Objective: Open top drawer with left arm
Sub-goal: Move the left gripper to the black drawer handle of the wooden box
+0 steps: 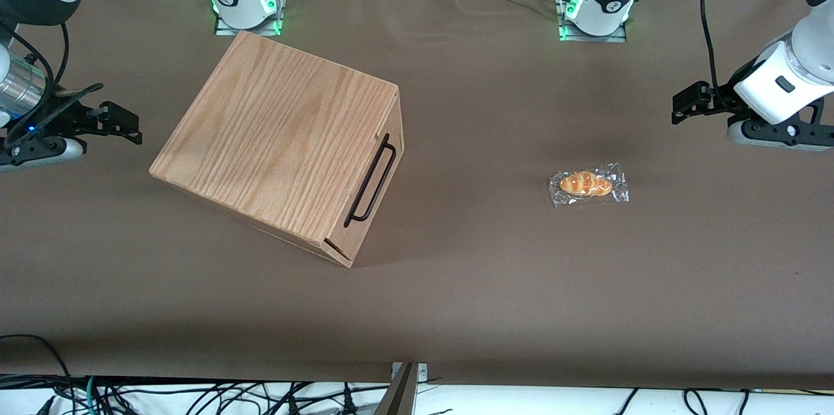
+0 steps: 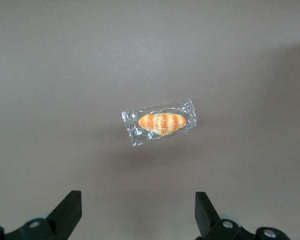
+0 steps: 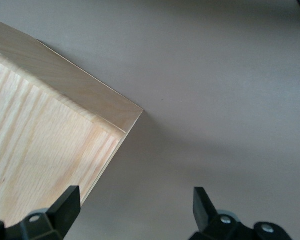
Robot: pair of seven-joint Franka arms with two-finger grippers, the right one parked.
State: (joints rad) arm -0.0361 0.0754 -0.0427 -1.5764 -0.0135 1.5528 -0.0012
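Top drawer (image 1: 376, 182): we log it closed, black handle (image 1: 371, 180) untouched. Left arm's gripper (image 1: 681, 109) hangs above the table, well apart, fingers (image 2: 67, 212) spread wide over a wrapped bread roll (image 2: 161, 123).

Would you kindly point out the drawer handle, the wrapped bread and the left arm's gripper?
drawer handle (image 1: 371, 180): front view, middle of the black wire.
wrapped bread (image 2: 161, 122): left wrist view, on the bun.
left gripper (image 2: 138, 212): left wrist view, midway between open fingertips, above the table.
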